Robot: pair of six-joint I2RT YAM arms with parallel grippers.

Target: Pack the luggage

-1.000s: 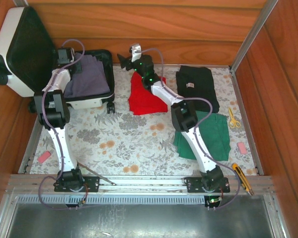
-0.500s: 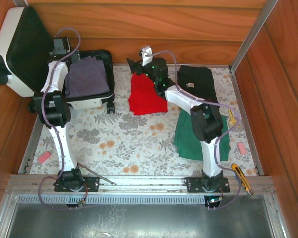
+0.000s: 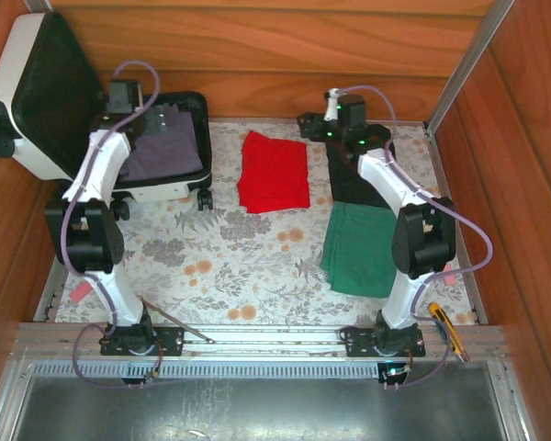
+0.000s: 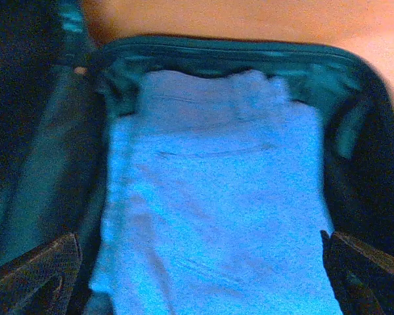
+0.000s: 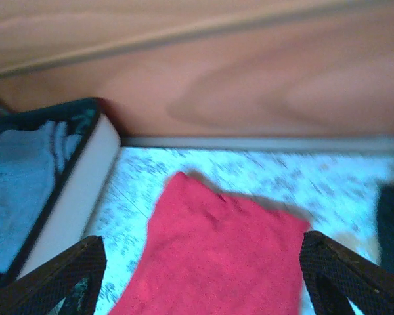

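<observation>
The luggage (image 3: 39, 101) lies open at the back left, its white lid leaning on the wall and its black-lined base (image 4: 354, 131) on the table. A folded grey cloth (image 3: 165, 152) lies flat in the base. My left gripper (image 3: 151, 119) hovers over that cloth (image 4: 210, 197), open, nothing between its fingers (image 4: 33, 275). A red cloth (image 3: 274, 172) lies folded on the table, beside the suitcase. My right gripper (image 3: 308, 124) hangs open near the back wall, facing the red cloth (image 5: 217, 256). A black cloth (image 3: 354, 179) lies partly under the right arm.
A green cloth (image 3: 363, 248) lies in front of the black one. Yellow scissors (image 3: 432, 219), a pink eraser (image 3: 447, 274) and a yellow knife (image 3: 447, 329) sit along the right edge. Another eraser (image 3: 83, 291) lies at the left. Wooden walls close in the back and sides.
My left gripper has opened over the grey cloth in the suitcase. The right arm has swung right, off the red cloth and over the black one.
</observation>
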